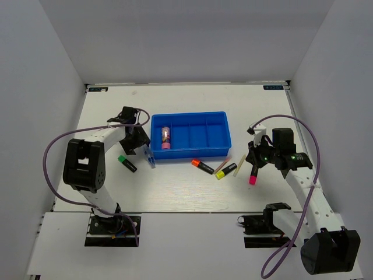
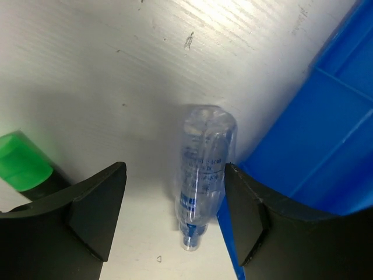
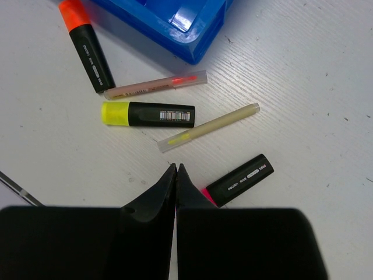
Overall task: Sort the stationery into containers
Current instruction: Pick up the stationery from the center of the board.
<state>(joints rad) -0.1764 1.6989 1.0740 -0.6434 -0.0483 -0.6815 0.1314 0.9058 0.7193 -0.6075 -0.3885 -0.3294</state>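
Observation:
The clear-blue tube (image 2: 204,175) lies on the table against the outer wall of the blue tray (image 2: 326,140). My left gripper (image 2: 175,210) is open around the tube, which lies nearer the right finger (image 2: 250,216). In the top view this tube (image 1: 150,156) is at the tray's (image 1: 192,153) front left corner, under the left gripper (image 1: 141,149). A pink tube (image 1: 165,138) lies in the leftmost compartment. My right gripper (image 3: 176,169) is shut and empty beside the pink marker (image 3: 239,179), whose pink end is partly hidden behind a finger.
A green marker (image 2: 23,166) lies left of the left gripper. In front of the tray lie an orange marker (image 3: 87,46), a yellow marker (image 3: 148,114) and two pale sticks (image 3: 156,85) (image 3: 208,127). White walls enclose the table.

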